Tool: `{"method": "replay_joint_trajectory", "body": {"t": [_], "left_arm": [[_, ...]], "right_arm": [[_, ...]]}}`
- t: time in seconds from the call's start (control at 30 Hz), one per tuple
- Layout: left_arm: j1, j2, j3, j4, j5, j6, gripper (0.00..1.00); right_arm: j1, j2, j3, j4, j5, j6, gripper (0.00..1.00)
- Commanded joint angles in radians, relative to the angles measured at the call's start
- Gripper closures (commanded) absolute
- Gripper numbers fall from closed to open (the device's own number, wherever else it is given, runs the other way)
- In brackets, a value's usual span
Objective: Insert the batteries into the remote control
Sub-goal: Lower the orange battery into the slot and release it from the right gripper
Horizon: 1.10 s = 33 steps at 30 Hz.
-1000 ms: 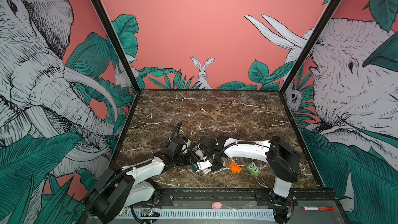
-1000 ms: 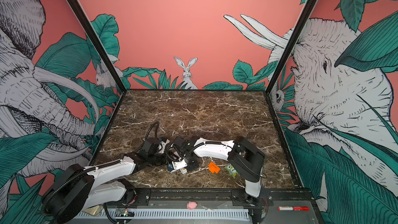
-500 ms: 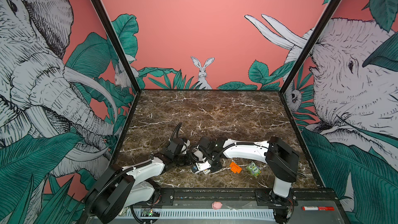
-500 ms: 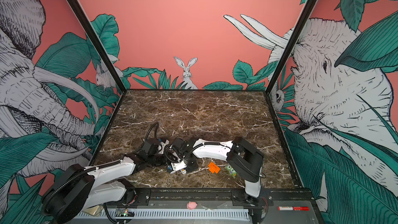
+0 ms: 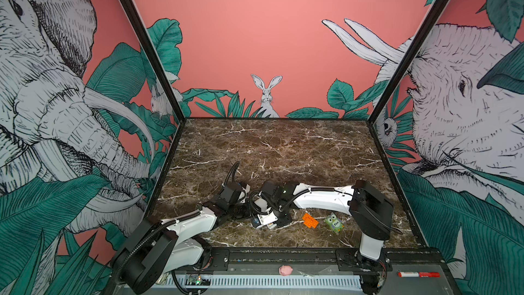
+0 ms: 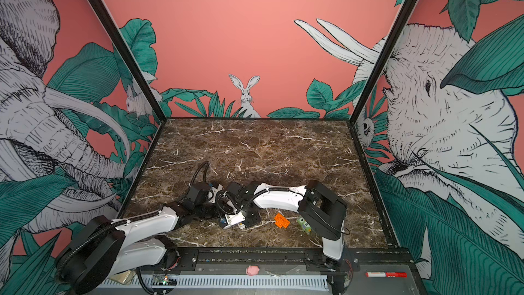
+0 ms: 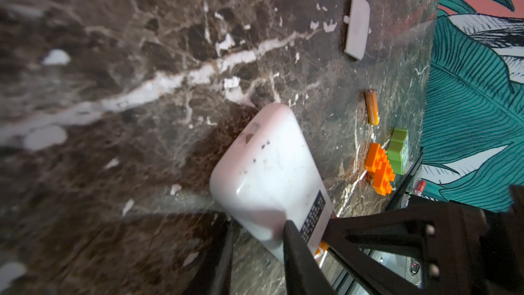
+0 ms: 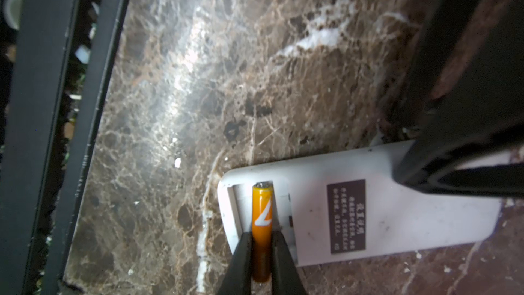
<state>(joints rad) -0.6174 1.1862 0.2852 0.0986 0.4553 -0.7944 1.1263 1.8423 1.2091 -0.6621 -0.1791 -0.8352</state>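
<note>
Both top views are bright, even and sharp. The wrist views are dimmer: the desk (image 7: 119, 61) blurs close to the left wrist lens, the remote control (image 7: 266, 166) casts a soft shadow, and pale glare washes the desk near the crisp battery (image 8: 262, 217).

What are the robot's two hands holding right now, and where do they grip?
Right hand pinches an orange battery near its outer end; its tip sits in the remote control's compartment. Left hand bears on the remote's plain end; grip unclear.
</note>
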Motion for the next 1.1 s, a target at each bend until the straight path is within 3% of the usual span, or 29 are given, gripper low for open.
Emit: {"method": "replay_joint_trajectory", "body": {"t": [0.0,0.5,1.07], "left_arm": [[-0.004,0.006,-0.027,-0.033,-0.015,-0.010,0.68],[-0.004,-0.015,-0.034,-0.039,-0.020,-0.016,0.69],[-0.004,-0.025,-0.040,-0.040,-0.021,-0.019,0.70]], "right_arm": [[0.006,0.002,0.012,0.007,0.015,0.004,0.82],[0.008,-0.037,-0.007,0.029,0.035,0.028,0.75],[0.008,-0.086,-0.036,0.051,0.064,0.069,0.74]]}}
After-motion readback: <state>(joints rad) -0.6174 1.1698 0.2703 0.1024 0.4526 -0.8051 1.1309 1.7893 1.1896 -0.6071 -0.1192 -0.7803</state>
